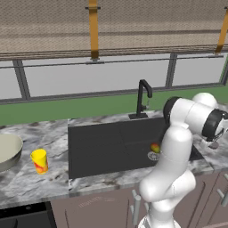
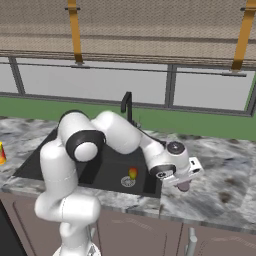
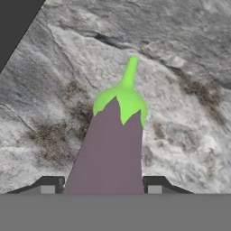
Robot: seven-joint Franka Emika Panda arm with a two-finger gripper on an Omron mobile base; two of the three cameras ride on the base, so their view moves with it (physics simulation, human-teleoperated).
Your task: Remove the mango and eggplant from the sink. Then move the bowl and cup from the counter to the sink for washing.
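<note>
Gripping the eggplant (image 3: 110, 144) between part-open fingers, the gripper (image 2: 183, 184) hangs over marbled counter (image 2: 220, 195) right of the sink (image 1: 107, 147).

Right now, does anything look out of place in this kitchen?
Yes: a mango lies in the sink by the drain, where dishes should go. The hand holds the eggplant over the counter.

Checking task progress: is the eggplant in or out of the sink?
Out. The eggplant sits between the gripper fingers over marbled counter, right of the sink.
</note>
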